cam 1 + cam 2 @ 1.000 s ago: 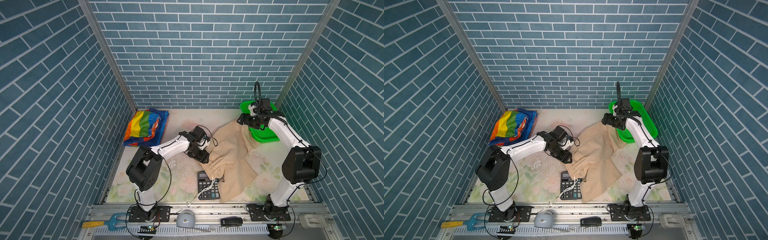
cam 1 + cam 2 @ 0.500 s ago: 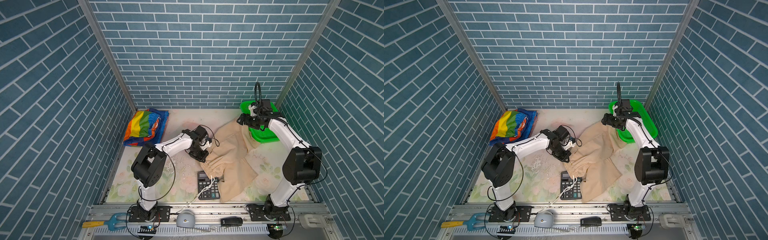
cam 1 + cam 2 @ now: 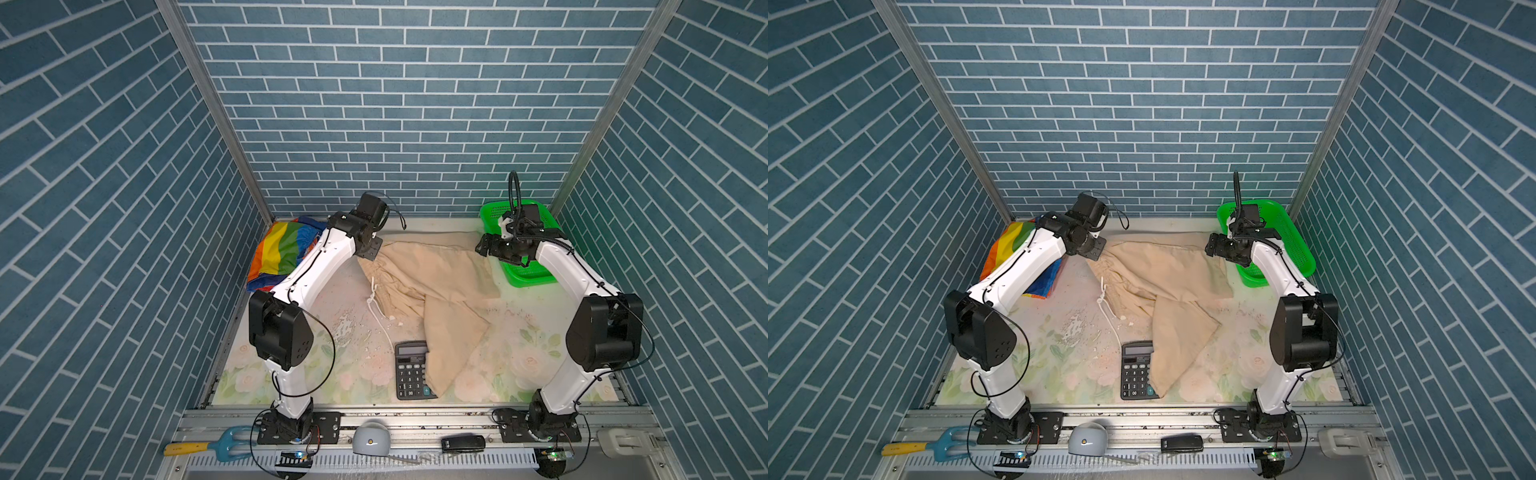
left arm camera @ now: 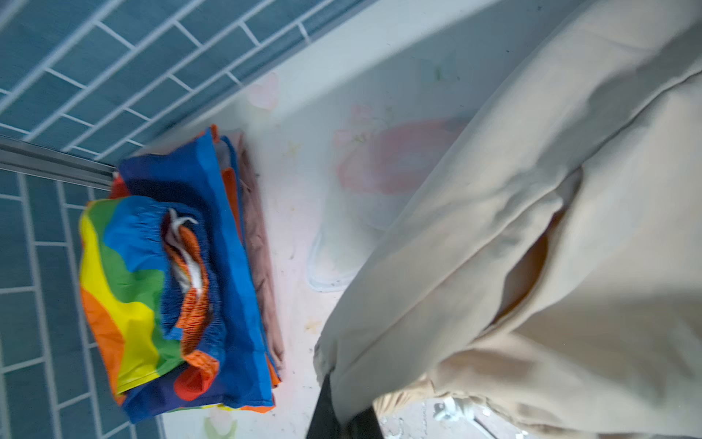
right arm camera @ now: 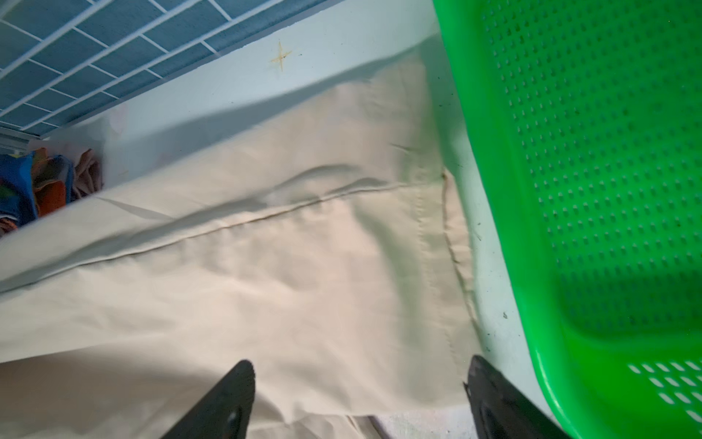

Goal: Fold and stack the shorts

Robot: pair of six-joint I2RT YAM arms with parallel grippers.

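Nearest you, the calculator (image 3: 409,370) lies on the flowered table (image 3: 361,386), and 1 leg of the beige shorts (image 3: 436,270) drapes over its right edge. From there the beige shorts spread away from you across the middle of the table. The white drawstring (image 3: 376,305) trails off the gathered waist toward the calculator.

Farther back, your left gripper (image 3: 369,257) is closed tight on the far left corner of that waist. In the left wrist view its 2 dark fingers (image 4: 322,410) pinch the beige cloth between them.

Level with it on the other side, your right gripper (image 3: 484,249) has its fingers wide apart and holds nothing. It sits over the far right hem of the same shorts. In the right wrist view the hemmed leg end lies between the 2 fingertips, just beside the green basket (image 5: 513,228). You cannot tell whether those tips touch the cloth.

In the far left corner the rainbow shorts (image 3: 282,249) sit folded, close to your left gripper and apart from the beige cloth. The pink shorts (image 4: 262,247) lie folded beneath them.
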